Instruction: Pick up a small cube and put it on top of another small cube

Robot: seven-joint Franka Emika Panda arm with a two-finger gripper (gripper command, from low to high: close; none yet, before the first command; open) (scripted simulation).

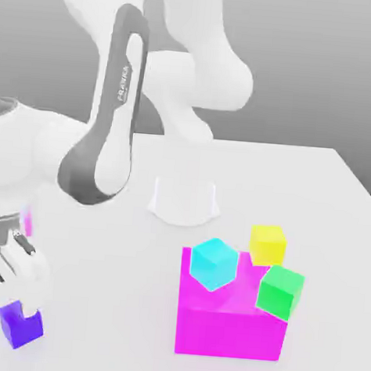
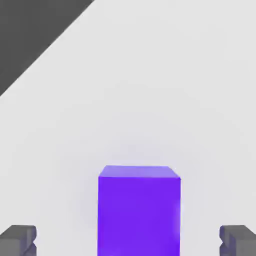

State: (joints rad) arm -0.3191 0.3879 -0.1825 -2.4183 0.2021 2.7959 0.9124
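The tool (image 2: 128, 241) is spread wide, the violet cube (image 2: 139, 215) between its fingertips with space either side; the yellow cube (image 1: 268, 245) lies well apart. "FRANKA" marks the arm (image 1: 124, 82).

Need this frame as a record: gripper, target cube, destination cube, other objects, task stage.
gripper: open, fingers spread to either side of the violet cube
target cube: violet, on the table, not gripped
destination cube: yellow, at the magenta block's far edge in the exterior view
other objects: magenta block; cyan cube; green cube
task stage: before grasp; nothing on the yellow cube
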